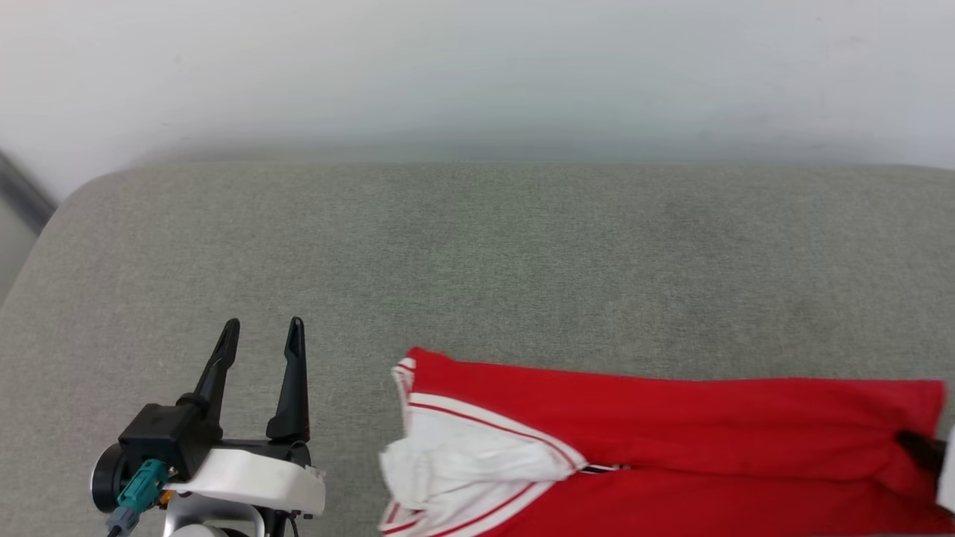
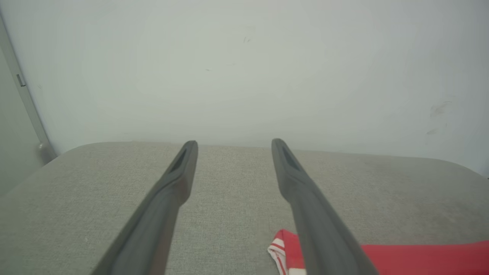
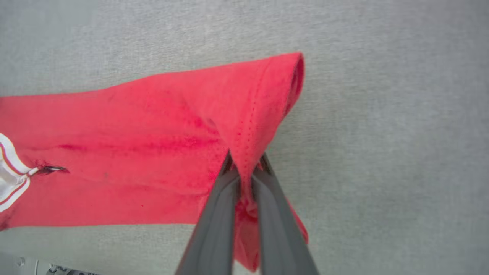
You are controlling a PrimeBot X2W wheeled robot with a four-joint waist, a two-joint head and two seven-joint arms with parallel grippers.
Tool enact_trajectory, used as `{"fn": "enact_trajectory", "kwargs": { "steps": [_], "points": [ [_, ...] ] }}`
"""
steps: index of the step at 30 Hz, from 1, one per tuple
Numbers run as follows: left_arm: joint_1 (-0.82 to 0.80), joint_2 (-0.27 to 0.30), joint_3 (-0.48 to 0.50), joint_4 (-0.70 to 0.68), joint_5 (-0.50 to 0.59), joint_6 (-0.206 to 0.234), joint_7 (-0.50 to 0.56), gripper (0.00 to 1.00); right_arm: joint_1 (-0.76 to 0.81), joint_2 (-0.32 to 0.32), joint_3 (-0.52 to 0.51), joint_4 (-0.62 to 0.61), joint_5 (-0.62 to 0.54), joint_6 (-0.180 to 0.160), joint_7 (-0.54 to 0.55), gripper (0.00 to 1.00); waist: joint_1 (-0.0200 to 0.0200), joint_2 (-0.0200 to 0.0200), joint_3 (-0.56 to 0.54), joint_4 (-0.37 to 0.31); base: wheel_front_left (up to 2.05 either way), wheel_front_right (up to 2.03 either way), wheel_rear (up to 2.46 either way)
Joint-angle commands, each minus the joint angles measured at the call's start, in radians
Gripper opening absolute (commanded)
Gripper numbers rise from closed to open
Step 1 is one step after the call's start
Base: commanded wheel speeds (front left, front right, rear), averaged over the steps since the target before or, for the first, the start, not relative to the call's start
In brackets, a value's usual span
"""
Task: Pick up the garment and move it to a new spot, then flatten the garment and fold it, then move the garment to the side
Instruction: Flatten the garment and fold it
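- While the head view is looking down on the grey upholstered surface, the garment is lying stretched along its near edge, with the white sleeve panel at the left. The left gripper is hovering beside that sleeve, fingers spread and holding nothing. The right gripper is showing as a dark tip at the garment's right end.
- As the left wrist view is looking along those parted fingers, the striped sleeve trim is peeking out just beside one finger, untouched.
- Where the right wrist view is looking down, the right gripper is pinching the middle of the red hem, fingers together on a raised fold of cloth.
- Since the fabric is looking thin, light, limp and probably slippery, a single pinch is likely letting it sag and bunch. Taking it by hems or seamed corners with both grippers seems safest.
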Motion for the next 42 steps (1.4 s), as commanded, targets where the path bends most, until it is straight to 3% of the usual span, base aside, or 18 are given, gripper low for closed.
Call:
{"fn": "enact_trajectory", "kwargs": {
  "steps": [1,7,16,21,24,32,37,41,42],
  "points": [
    [0.011,-0.004,0.002,0.000,-0.005,0.003,-0.001,1.00,-0.004,-0.007,-0.026,0.004,-0.008,0.000,0.006,0.00,0.0000,0.0000,-0.001,-0.006,0.00,0.00,0.00],
    [0.006,-0.011,0.002,-0.005,-0.007,0.001,-0.005,1.00,-0.024,0.004,-0.168,-0.010,-0.033,0.000,0.055,0.00,0.0000,0.0000,0.010,-0.020,0.00,0.00,0.00],
    [-0.018,-0.019,-0.007,0.008,-0.006,-0.013,-0.006,1.00,-0.049,0.238,-0.214,-0.035,0.124,0.000,0.301,0.00,0.0000,0.0000,0.008,-0.009,0.00,0.00,0.00],
    [-0.030,-0.022,-0.023,0.017,-0.002,-0.017,0.003,1.00,-0.047,0.304,-0.177,-0.021,0.264,0.000,0.372,0.00,0.0000,0.0000,-0.003,0.011,0.00,0.00,0.00],
    [-0.033,-0.024,-0.029,0.020,-0.002,-0.019,0.006,1.00,-0.057,0.310,-0.109,0.024,0.387,0.000,0.348,0.00,0.0000,0.0000,-0.005,0.022,0.00,0.00,0.00],
    [-0.052,-0.028,-0.046,0.028,0.000,-0.024,0.017,1.00,-0.122,0.308,0.203,0.153,0.627,0.000,0.141,0.00,0.0000,0.0000,-0.005,0.056,0.00,0.00,0.00],
    [-0.074,-0.038,-0.054,0.029,0.002,-0.031,0.012,1.00,-0.195,0.308,0.383,0.219,0.669,0.000,0.011,0.00,0.0000,0.0000,0.015,0.075,0.00,0.00,0.00],
    [-0.090,-0.052,-0.063,0.041,0.001,-0.042,0.007,1.00,-0.248,0.308,0.474,0.303,0.617,0.000,-0.078,0.00,0.0000,0.0000,0.028,0.090,0.00,0.00,0.00],
    [-0.093,-0.053,-0.064,0.045,0.000,-0.043,0.006,1.00,-0.257,0.308,0.492,0.325,0.604,0.000,-0.094,0.26,0.0000,0.0000,0.031,0.092,0.00,0.00,0.00]
  ]
}}
